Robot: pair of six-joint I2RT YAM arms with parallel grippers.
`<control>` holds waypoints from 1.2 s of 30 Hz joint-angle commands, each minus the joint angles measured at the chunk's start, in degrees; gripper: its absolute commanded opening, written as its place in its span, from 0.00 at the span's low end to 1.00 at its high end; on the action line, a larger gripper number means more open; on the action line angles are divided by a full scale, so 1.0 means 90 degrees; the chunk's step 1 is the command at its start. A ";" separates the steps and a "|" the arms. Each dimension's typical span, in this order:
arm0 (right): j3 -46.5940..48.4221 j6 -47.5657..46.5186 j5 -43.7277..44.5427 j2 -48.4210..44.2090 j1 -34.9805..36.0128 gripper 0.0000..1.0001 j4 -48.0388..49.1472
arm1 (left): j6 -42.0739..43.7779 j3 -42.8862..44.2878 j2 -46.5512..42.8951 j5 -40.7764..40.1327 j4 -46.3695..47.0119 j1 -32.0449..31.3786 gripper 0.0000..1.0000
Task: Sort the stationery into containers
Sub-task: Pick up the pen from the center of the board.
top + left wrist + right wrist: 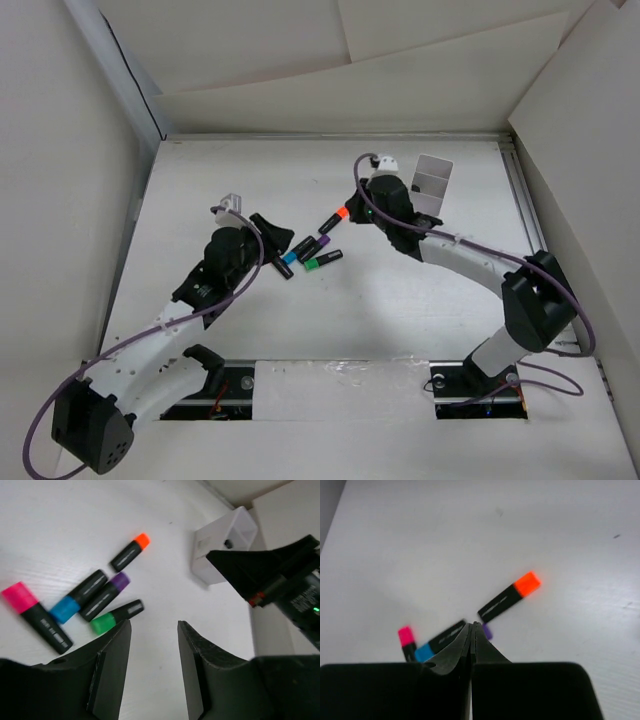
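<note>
Several stubby black markers lie together mid-table: orange-ended [333, 219], purple-ended [313, 247], blue-ended [291, 260] and green-ended [322, 262]. The left wrist view shows them too, orange [130, 552], purple [105, 595], blue [77, 602] and green [116, 616], plus a pink-ended one [35, 615]. The white organiser [431, 183] stands at the back right, also in the left wrist view [222, 545]. My left gripper [154, 627] is open and empty, just left of the markers. My right gripper [474, 626] is shut and empty, hovering beside the orange marker [510, 597].
White walls enclose the table on three sides. A raised rail [520, 190] runs along the right edge beside the organiser. The right arm [470, 265] curves over the right half of the table. A small dark spot shows inside one organiser compartment [228, 543].
</note>
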 commanded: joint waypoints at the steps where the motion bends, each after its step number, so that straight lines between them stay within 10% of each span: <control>1: 0.0091 -0.0223 -0.1265 0.0117 0.0522 0.00 -0.0457 | -0.0132 -0.0225 -0.0136 -0.0607 -0.0060 0.0013 0.38; 10: 0.0530 -0.0419 -0.1393 0.0956 0.1860 0.00 -0.0527 | -0.0620 -0.0557 -0.1355 -0.2403 -0.1046 0.0013 0.42; 18: 0.2187 -0.0351 -0.0876 0.2302 0.1920 0.54 -0.0985 | -0.1002 -0.0753 -0.3445 -0.3225 -0.1429 0.0013 0.46; 36: 0.6360 -0.0937 -0.0406 0.5127 0.2037 0.57 -0.4227 | -0.0680 -0.0636 -0.4013 -0.2971 -0.1350 0.0013 0.47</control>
